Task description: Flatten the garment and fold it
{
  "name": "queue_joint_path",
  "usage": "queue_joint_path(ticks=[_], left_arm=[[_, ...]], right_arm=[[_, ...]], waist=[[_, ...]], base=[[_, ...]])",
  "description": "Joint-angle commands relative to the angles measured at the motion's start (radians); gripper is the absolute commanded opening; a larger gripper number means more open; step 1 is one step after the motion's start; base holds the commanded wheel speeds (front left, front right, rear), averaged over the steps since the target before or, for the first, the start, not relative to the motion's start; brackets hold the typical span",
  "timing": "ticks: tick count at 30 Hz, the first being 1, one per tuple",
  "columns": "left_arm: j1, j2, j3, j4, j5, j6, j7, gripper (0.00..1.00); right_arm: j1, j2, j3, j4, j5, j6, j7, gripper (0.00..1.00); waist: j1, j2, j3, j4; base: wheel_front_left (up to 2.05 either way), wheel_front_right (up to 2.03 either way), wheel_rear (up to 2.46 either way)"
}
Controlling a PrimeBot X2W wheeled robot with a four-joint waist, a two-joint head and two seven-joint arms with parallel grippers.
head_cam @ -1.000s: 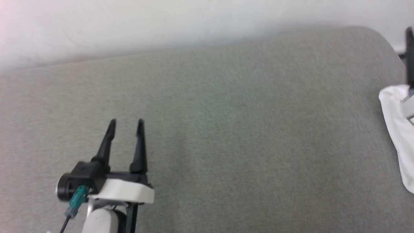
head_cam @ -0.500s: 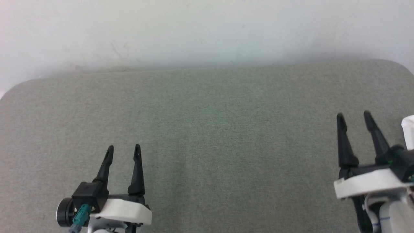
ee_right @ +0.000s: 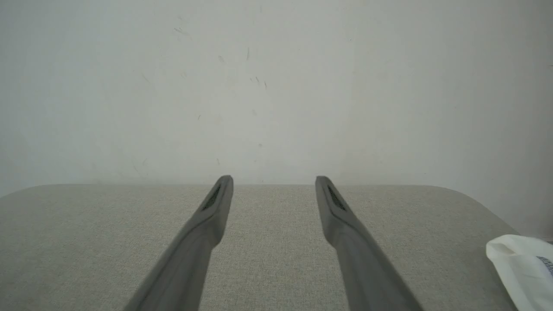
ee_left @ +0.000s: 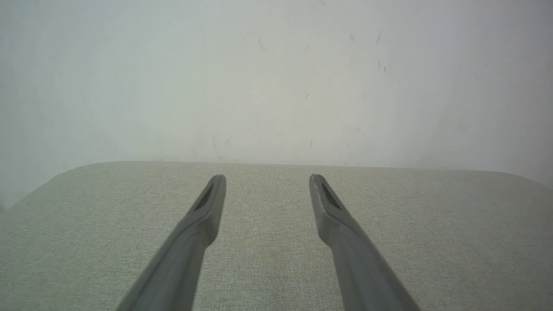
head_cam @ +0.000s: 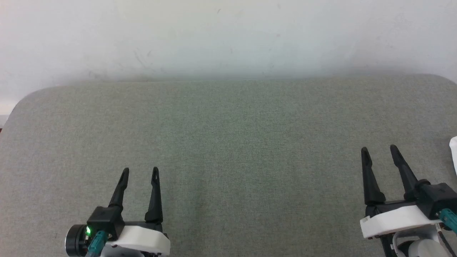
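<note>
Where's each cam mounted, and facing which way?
Head: on the head, facing forward-down at the grey pad and wall; left gripper and right gripper show, open.
Left wrist: on that wrist, along its fingers over pad toward wall.
Right wrist: likewise, own fingers; garment lower right.
Shared: head and right wrist both see garment.

The surface (head_cam: pixel 228 135) is covered in grey-green woven cloth. Its two far corners are rounded, and its far edge meets a pale, scuffed wall (head_cam: pixel 228 35). Near its right side lies the garment (head_cam: pixel 454 155), white and bunched, cut off by the head view's border. In the right wrist view a dark stitched line shows on it at the frame's edge.
</note>
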Motion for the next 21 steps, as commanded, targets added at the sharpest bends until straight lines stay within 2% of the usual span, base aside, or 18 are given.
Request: queue_joint_path(ticks=[1,3,4,21], left_arm=[[0.007,-0.002,0.0,0.0,-0.01,0.011,-0.002,1.0],[0.006,-0.002,-0.001,0.002,-0.02,0.011,-0.002,1.0],[0.0,0.0,0.0,0.001,-0.02,0.008,0.0,0.0],[-0.004,0.0,0.005,-0.006,-0.006,0.006,0.028,0.0]], right_arm=[[0.009,0.004,0.004,0.001,-0.002,-0.002,-0.008,1.0],[0.009,0.005,0.009,0.001,0.004,-0.002,-0.009,1.0],[0.0,0.001,0.008,0.001,0.002,0.0,-0.004,0.0],[0.001,0.0,0.014,-0.008,-0.011,0.0,0.023,0.0]], waist=[[0.0,0.0,-0.002,0.0],[0.0,0.0,-0.004,0.0],[0.0,0.0,-0.004,0.0],[0.0,0.0,-0.008,0.0]], base=[[0.0,0.0,0.0],[0.0,0.0,0.0],[0.0,0.0,0.0],[0.0,0.0,0.0]])
